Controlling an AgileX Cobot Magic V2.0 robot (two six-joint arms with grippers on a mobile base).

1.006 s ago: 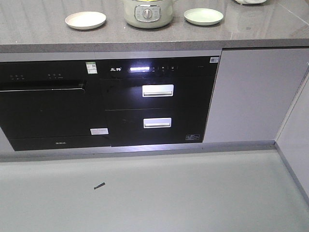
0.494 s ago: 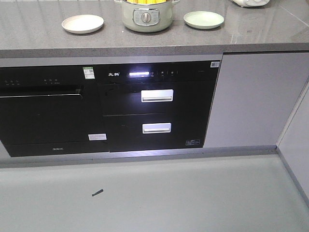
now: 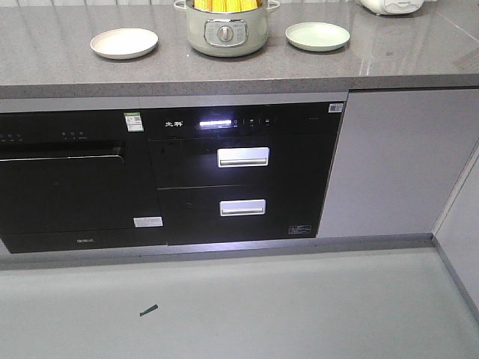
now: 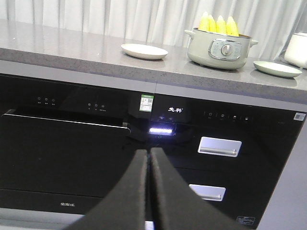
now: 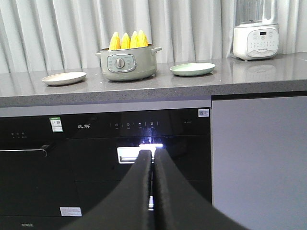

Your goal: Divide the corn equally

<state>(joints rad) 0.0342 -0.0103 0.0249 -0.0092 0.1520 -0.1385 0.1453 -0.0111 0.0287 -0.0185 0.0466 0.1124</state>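
L pincer point(image 4: 148, 152): being pressed fully shut, nothing being gripped.
R pincer point(image 5: 153, 153): same, being held shut, empty.
Corn point(image 5: 128, 40): being held upright in pot point(image 5: 125, 67) on counter point(image 5: 144, 89), btwn cream plate point(image 5: 64, 78) & green plate point(image 5: 193, 69).

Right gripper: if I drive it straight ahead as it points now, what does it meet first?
Probably the black drawer front below the counter, around its lit handle. The right gripper aims well under the pot. Depth is unclear.

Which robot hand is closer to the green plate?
Right. From the right hand, the green plate sits just right of straight ahead; from the left hand, it is far off to the right.
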